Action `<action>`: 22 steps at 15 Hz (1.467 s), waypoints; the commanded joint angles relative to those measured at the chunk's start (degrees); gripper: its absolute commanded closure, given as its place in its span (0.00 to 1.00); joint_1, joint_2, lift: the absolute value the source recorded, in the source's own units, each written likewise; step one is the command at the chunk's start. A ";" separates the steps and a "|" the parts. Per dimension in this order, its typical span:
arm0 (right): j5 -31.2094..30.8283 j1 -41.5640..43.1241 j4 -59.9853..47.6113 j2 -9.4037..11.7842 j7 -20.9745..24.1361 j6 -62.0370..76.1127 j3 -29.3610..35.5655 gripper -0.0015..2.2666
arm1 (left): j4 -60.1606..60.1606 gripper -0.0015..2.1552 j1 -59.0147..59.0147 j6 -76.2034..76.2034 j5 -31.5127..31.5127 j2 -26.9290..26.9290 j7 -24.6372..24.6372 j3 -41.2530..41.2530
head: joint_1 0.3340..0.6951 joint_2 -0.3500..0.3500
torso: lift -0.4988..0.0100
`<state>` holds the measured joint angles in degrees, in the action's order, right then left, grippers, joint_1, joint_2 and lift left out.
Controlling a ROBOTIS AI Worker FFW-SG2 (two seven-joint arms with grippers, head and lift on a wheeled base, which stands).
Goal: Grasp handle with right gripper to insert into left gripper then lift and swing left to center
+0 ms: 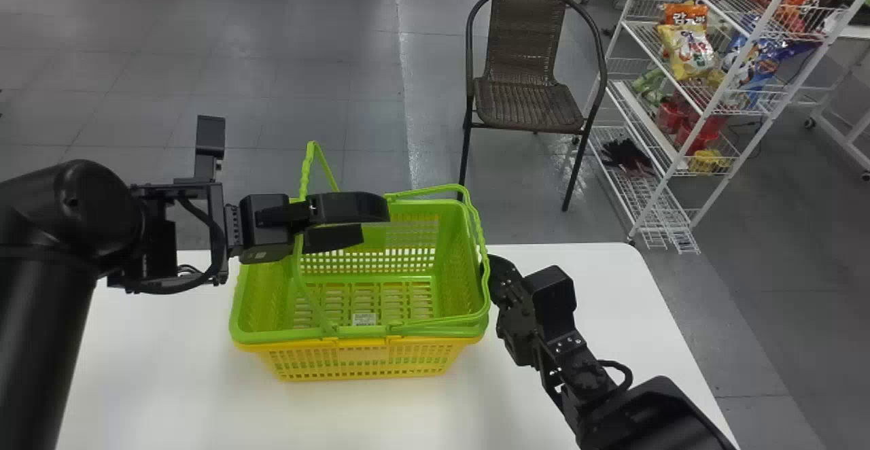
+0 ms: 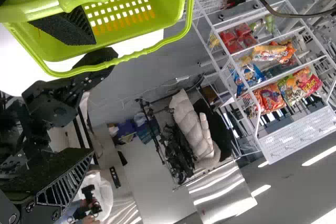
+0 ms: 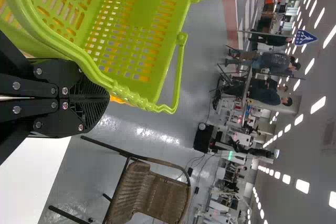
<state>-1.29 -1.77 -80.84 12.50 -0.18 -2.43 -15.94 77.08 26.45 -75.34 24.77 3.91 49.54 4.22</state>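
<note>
Coming in at the left edge of the head view, the left arm holds its gripper over the left part of the green basket, fingers apart; the left handle is raised and runs beside them, though whether it lies between them I can't tell. The green basket sits just left of the middle of the frame, nested in a yellow basket on the white table. Right of that, the right handle is up at the basket's right end, close by the right gripper. The right gripper's fingers are closed together against that handle's edge; I can't tell whether they pinch it. A brown chair stands upper right of centre, with a white rack of snack bags at upper right.
</note>
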 commanded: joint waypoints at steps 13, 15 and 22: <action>0.32 -0.34 -7.93 -1.60 0.70 -4.57 -4.36 0.99 | -0.09 0.03 -0.26 0.32 0.01 -0.39 -0.67 0.00 | 1.00 0.40 | 0.98; 0.14 -0.08 -7.84 -2.22 0.70 -4.57 -4.89 0.99 | -0.18 0.03 -0.26 0.49 0.01 -0.83 -0.76 -0.09 | 1.00 0.41 | 0.98; -0.91 1.24 -7.14 -3.53 1.05 -5.27 -7.97 0.99 | -0.44 0.03 -0.26 1.37 -0.16 -1.45 -0.94 -0.26 | 1.00 0.44 | 0.98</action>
<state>-1.90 -0.76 -88.15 9.22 0.88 -7.67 -23.26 76.64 26.20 -74.03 24.61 2.47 48.60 3.97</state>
